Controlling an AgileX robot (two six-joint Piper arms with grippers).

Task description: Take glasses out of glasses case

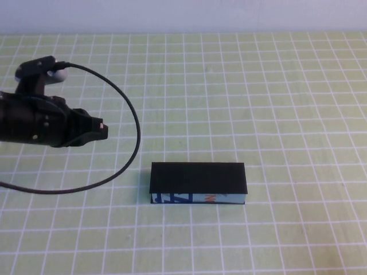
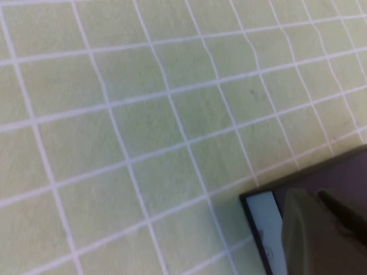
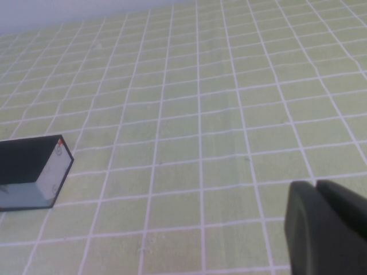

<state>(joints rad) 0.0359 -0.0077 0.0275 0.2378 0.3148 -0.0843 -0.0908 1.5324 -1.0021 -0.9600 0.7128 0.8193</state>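
The glasses case [image 1: 198, 182] lies shut on the green checked mat, its black lid on top and its light blue printed side facing me. The glasses are hidden. My left gripper [image 1: 102, 130] hovers shut and empty to the left of the case and a little behind it. In the left wrist view its fingers [image 2: 321, 229] sit in front of one end of the case [image 2: 262, 220]. My right gripper [image 3: 315, 184] is shut and empty, out of the high view. The case [image 3: 34, 172] shows at the left edge in the right wrist view.
A black cable [image 1: 135, 140] loops from the left arm down over the mat to the left of the case. The checked mat [image 1: 275, 103] covers the table up to a pale wall at the back.
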